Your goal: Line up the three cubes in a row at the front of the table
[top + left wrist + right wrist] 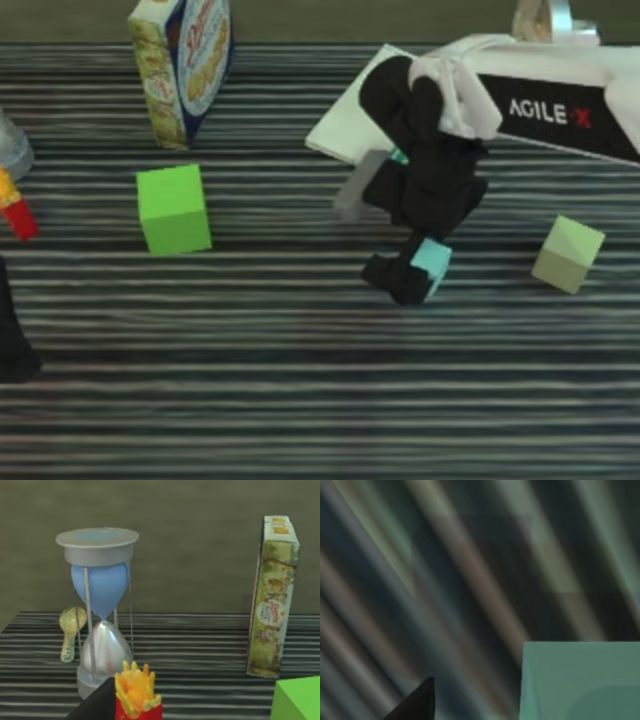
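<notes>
Three cubes are spread across the striped table (pixel 300 400). The large green cube (pixel 173 208) sits left of centre near the upright cracker box (pixel 182 62), and the olive-yellow cube (pixel 567 254) rests well apart at the right. Between them, the small cyan cube (pixel 432 262) is seen at the right gripper (pixel 408 272) (whether it is actually clamped cannot be told). The left arm (pixel 12 345) is parked at the left edge.

3 cubes (pixel 174 208), 1 cracker box (pixel 182 62) (upright)
</notes>
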